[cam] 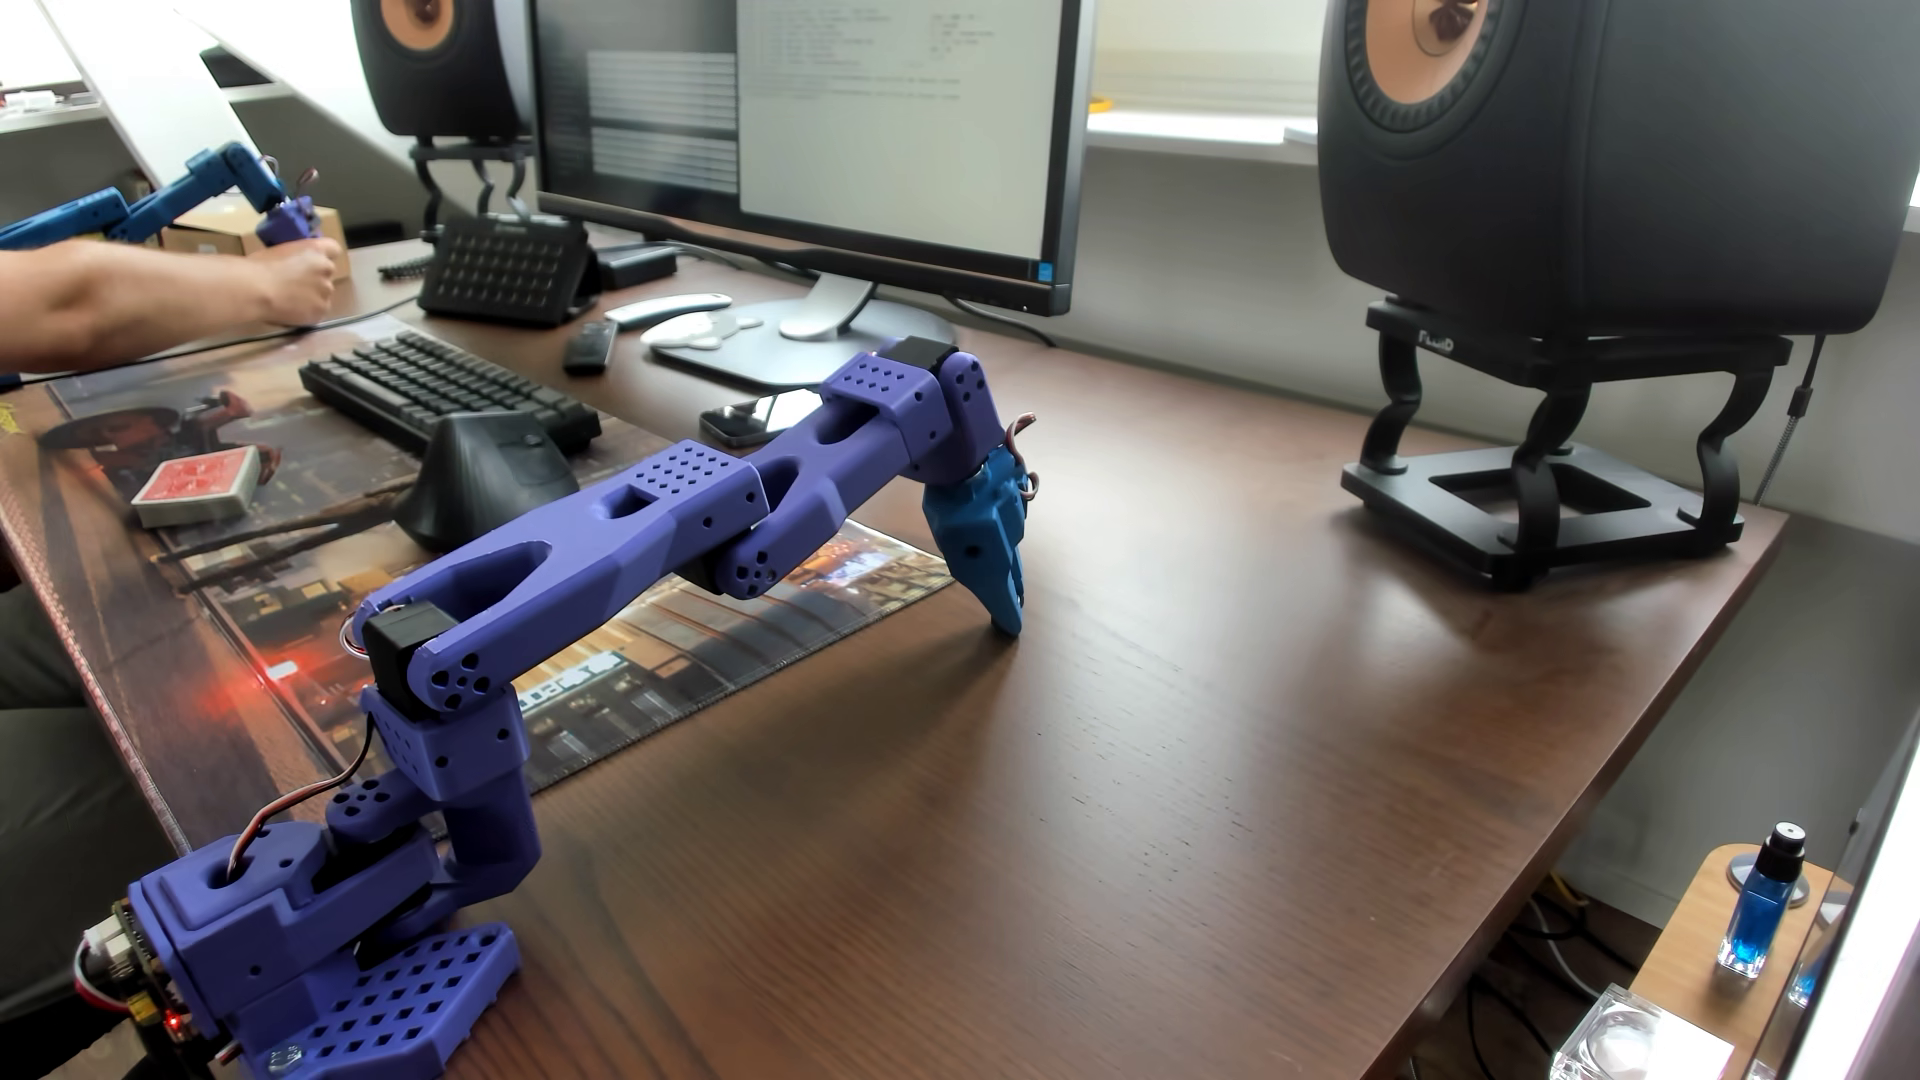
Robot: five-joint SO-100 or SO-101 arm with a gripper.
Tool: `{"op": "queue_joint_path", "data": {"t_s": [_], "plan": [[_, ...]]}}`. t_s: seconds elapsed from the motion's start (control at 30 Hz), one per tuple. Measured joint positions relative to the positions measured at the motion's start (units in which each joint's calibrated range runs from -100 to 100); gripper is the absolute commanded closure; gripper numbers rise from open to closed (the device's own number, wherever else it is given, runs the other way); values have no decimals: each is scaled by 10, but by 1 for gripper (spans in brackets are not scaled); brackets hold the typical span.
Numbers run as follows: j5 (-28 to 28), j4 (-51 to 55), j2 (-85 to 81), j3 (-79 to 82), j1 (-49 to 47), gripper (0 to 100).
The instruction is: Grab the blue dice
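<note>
My purple arm reaches from its base at the front left out over the brown wooden desk. The blue gripper points straight down, its tip at or touching the desk just past the right edge of the desk mat. Seen from the side, the two jaws overlap into a single wedge, so any gap between them is hidden. The blue dice does not show. It may be hidden between or behind the jaws.
A black speaker on a stand is at the right rear. Behind the arm are a monitor, keyboard, black mouse, phone and card deck. A small blue glass bottle stands on a side shelf. A hand holds a blue leader arm.
</note>
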Motion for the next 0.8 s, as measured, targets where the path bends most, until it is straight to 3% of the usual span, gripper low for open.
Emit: {"op": "queue_joint_path", "data": {"t_s": [0.27, 0.57, 0.8], "plan": [[-12, 0, -16, -8, 28, 98], [-133, 10, -261, -11, 57, 98], [-187, 77, -391, -20, 57, 99]]}}
